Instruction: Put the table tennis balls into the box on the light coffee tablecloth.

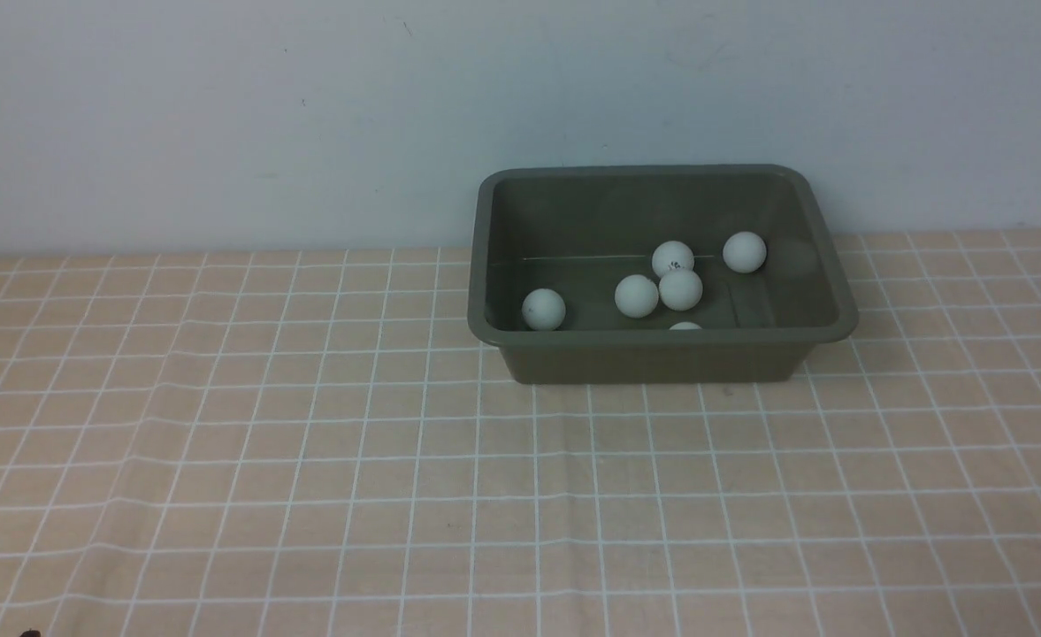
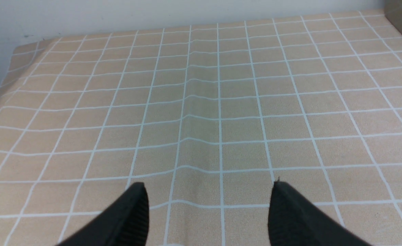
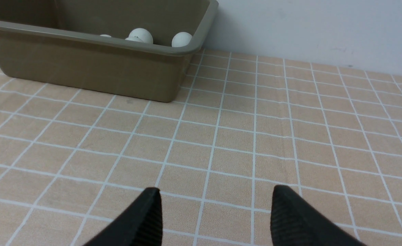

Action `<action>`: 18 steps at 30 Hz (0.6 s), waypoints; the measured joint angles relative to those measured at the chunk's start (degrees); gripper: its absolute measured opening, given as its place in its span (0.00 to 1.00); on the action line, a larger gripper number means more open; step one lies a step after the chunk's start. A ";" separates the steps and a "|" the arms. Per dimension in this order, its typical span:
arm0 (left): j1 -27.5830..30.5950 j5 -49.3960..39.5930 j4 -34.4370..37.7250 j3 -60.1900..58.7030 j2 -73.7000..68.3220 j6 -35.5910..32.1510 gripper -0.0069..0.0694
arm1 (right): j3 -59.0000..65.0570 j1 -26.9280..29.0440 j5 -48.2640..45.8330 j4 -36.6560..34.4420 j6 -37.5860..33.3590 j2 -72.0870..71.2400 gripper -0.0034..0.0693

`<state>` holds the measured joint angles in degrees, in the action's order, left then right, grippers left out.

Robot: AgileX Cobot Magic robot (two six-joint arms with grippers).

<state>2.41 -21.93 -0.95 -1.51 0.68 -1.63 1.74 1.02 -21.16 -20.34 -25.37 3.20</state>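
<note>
closest to the front camera lies the light coffee tablecloth (image 1: 308, 495), peach-beige with thin white lines making squares, a little wrinkled, with a soft lengthwise fold showing in my left wrist view. further back, near the pale wall (image 1: 219, 115), the box (image 1: 662, 358) sits on the cloth, an olive-green bin with rounded corners and a flared rim, placed to the right of the middle. inside it i count six table tennis balls (image 1: 636, 295): one alone toward the box's left end (image 1: 543, 309), three bunched near the middle with the rearmost one carrying a small dark print (image 1: 672, 259), one apart toward the right end (image 1: 744, 251), and one mostly hidden behind the near rim (image 1: 685, 326). none lies on the cloth in any view. my left gripper (image 2: 207, 212) hangs over bare cloth with its two black ribbed fingers (image 2: 132, 215) spread apart and nothing between them; a corner of the box just shows at the edge of that view. my right gripper (image 3: 214, 215) is likewise parted and empty, its fingers (image 3: 289, 218) above the cloth and well apart from the box's near corner, over whose rim a few balls peek.
</note>
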 joint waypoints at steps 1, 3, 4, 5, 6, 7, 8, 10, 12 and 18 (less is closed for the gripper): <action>0.00 0.00 0.00 0.00 0.00 0.00 0.60 | 0.00 0.00 -0.06 0.73 0.00 -0.48 0.60; 0.00 0.00 0.00 0.00 0.00 0.00 0.60 | 0.00 0.00 -0.11 2.14 0.00 -1.82 0.60; 0.00 0.00 0.00 0.00 0.00 0.00 0.60 | -0.04 0.00 -0.11 2.70 0.05 -2.71 0.60; 0.00 0.00 0.00 0.00 0.00 0.00 0.60 | -0.04 0.00 -0.11 2.78 0.05 -2.85 0.60; 0.00 0.00 0.00 0.00 0.00 0.00 0.60 | -0.04 0.00 -0.11 3.12 0.05 -3.38 0.60; 0.00 0.00 0.00 0.00 0.00 0.00 0.60 | -0.04 0.00 -0.11 3.32 0.05 -3.59 0.60; 0.00 0.00 0.00 0.00 0.00 0.00 0.60 | -0.04 0.00 -0.11 3.55 0.05 -3.79 0.60; 0.00 0.00 0.00 0.00 0.00 0.00 0.60 | -0.04 0.00 -0.17 3.66 0.05 -3.79 0.60; 0.00 0.00 0.00 0.00 0.00 0.00 0.60 | -0.04 0.00 -0.29 3.66 0.05 -3.79 0.60; 0.00 0.00 0.00 0.00 0.00 0.00 0.60 | -0.04 0.00 -0.29 3.55 0.05 -3.79 0.60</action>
<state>2.41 -21.93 -0.95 -1.51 0.68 -1.63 1.69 1.02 -21.46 -16.79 -25.32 -0.58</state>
